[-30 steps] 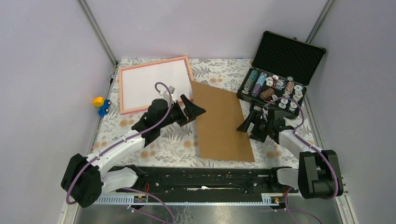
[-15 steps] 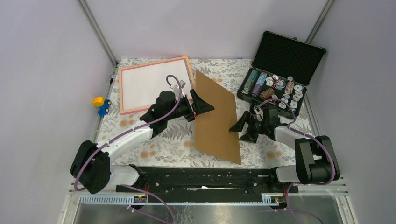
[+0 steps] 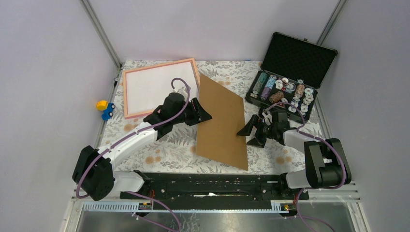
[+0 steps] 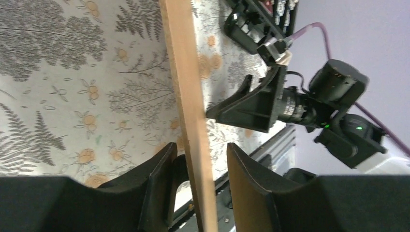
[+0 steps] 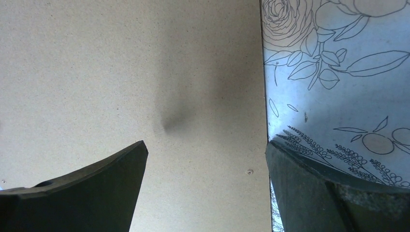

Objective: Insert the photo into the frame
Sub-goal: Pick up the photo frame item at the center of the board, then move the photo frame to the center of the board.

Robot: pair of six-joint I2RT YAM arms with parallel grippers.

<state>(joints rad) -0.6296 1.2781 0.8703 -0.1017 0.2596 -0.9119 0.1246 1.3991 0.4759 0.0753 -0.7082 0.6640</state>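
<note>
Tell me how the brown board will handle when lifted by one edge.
Probably stiff: the brown board runs straight edge-on. Likely light, being thin. So wide a sheet may pivot in the left gripper.

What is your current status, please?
Left end effector open astride the tilted board. Right end effector open, facing the board. Frame lies back left; photo not visible.

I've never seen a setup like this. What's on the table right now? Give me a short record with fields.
frame: pink, flat at far left, white inside
photo: no printed picture in view
brown board: tilted, centre of scene
left gripper: jaws astride the board's left edge, small gaps showing
right gripper: open, facing the board's right side
black case: open, far right, holds coloured chips
toy: yellow and blue, left of frame
</note>
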